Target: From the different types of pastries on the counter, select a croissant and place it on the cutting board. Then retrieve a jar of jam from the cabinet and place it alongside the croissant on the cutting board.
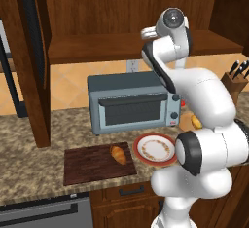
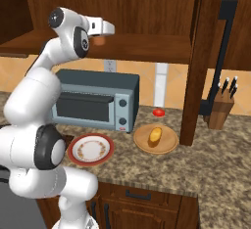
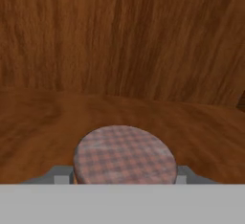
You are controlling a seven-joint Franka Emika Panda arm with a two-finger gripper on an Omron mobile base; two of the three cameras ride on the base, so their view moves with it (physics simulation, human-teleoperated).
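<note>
Arm pose: the white arm rises from the base, folds at a dark elbow joint and reaches up and forward, so the gripper (image 2: 100, 39) is level with the cabinet (image 1: 121, 8) shelf, above the toaster oven (image 1: 131, 103).
Hand state: in the hand view the fingertips (image 3: 61, 177) flank the jar of jam (image 3: 124, 155) on either side, close against it; whether they press it I cannot tell.
Jar of jam: round checked greyish-brown lid seen from above in the hand view; in the right base view an orange-brown body shows just under the hand, on the shelf.
Croissant: the croissant (image 1: 118, 154), golden-brown and tapered, lies on the cutting board (image 1: 90, 166) toward its 2 o'clock corner.
Cutting board: flat, dark reddish-brown, fine grain, on the counter (image 1: 29, 144) in front of the oven.
Plate: the red-rimmed plate (image 1: 154, 149) sits at 3 o'clock of the board, just beside it.
Bun: the pale yellow bun (image 2: 155, 135) rests on a round wooden dish (image 2: 169, 142).
Farther: knife block (image 2: 220, 108) at 3 o'clock; glossy wood-grain cabinet back wall.
</note>
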